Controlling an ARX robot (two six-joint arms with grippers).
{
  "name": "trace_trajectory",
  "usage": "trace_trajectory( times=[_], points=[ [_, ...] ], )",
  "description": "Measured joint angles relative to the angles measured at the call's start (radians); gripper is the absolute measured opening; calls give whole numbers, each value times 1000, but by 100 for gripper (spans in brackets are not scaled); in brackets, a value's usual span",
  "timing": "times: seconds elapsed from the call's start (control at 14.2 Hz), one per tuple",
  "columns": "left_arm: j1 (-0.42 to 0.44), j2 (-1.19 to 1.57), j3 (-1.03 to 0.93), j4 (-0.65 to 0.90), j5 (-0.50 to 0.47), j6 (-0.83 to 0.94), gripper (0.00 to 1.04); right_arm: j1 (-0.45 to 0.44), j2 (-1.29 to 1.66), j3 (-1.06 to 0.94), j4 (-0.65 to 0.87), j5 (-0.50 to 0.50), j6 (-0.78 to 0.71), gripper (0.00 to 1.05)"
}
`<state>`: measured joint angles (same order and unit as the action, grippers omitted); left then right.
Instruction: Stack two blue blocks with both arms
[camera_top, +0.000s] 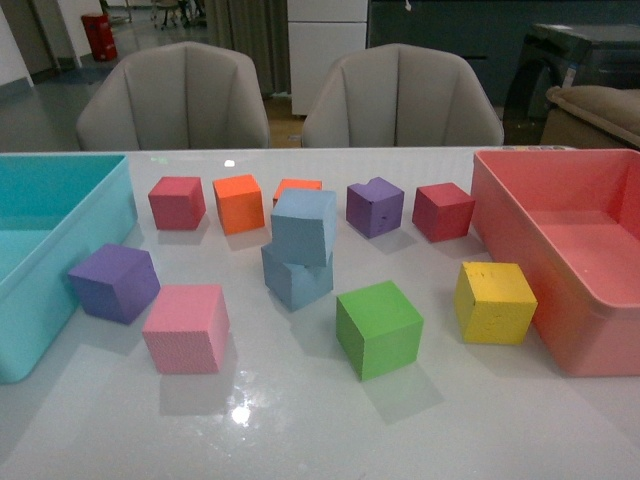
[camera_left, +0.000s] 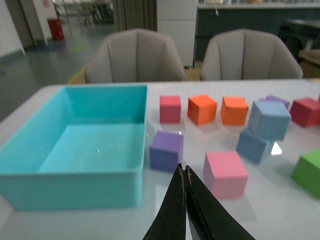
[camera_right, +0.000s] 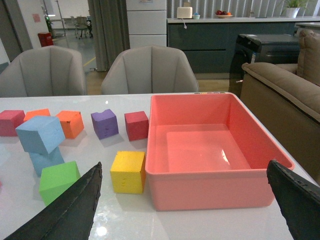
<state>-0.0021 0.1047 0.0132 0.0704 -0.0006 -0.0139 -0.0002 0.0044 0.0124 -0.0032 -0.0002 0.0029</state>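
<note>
two pale blue blocks (camera_top: 303, 228), stacked askew

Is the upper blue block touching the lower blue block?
Touching: front view shows the upper blue block resting tilted on the lower blue block, no gap between them.

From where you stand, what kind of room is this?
Probably an office lounge or break room. Two grey chairs face the white table, a sofa stands to the side, and a counter at the back holds a fruit bowl.
</note>
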Motion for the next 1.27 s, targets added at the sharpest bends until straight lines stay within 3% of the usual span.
trace_trajectory(
  times=[0.07, 0.35, 0.42, 0.92, 1.27],
  points=[
    [0, -90, -2, -81, 0, 0, 2, 0, 0, 0, 0, 0, 0, 98],
    [0, -95, -2, -75, 0, 0, 2, 0, 0, 0, 0, 0, 0, 98],
    [0, -95, -2, -74, 0, 0, 9, 0, 0, 0, 0, 0, 0, 98],
    [0, -95, -2, -74, 0, 0, 99, 0, 0, 0, 0, 0, 0, 98],
    [0, -95, -2, -74, 0, 0, 98, 0, 0, 0, 0, 0, 0, 98]
  ],
)
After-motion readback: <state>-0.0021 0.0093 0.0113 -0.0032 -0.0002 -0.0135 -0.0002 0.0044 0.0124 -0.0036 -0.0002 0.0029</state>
